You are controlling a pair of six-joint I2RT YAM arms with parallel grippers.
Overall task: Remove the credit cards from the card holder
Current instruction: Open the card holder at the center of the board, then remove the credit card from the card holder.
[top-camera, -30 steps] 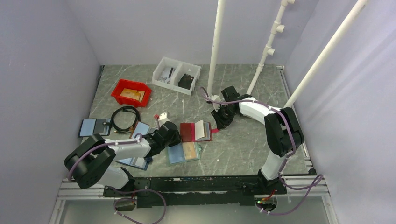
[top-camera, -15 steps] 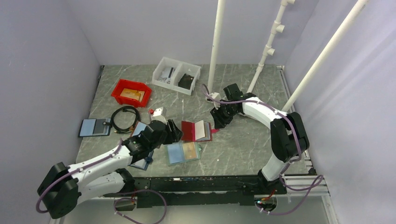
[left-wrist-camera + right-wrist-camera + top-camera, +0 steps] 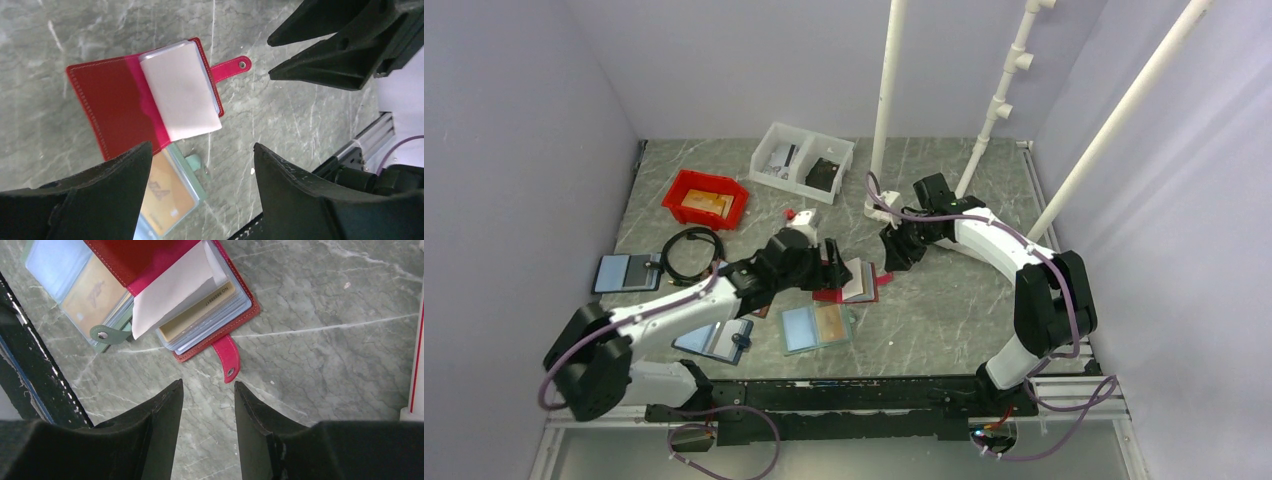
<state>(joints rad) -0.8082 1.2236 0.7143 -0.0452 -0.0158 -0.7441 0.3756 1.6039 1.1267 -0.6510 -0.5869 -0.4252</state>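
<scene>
Seen from above, the card holder (image 3: 859,283) lies open on the surface (image 3: 944,310), between the left tool (image 3: 832,265) and the right tool (image 3: 890,258). A teal holder (image 3: 816,326) sits just beside its near edge.

In the left wrist view, the left tool's jaws stand wide apart and empty above the red cover. A pale leaf (image 3: 182,95) hides the pocket side, and the pink tab (image 3: 232,66) points toward the right tool.

In the right wrist view, the right tool is parted and bare, just short of the tab. The credit cards (image 3: 202,307) show as tan and blue-grey edges stacked under the lifted leaf, and none is out yet.

The step in hand looks like a regrasp. The left tool would best pin the red cover flat. The right tool should come in low at the open edge, pinch one card's edge rather than the leaf or tab, and draw it straight away from the spine.
</scene>
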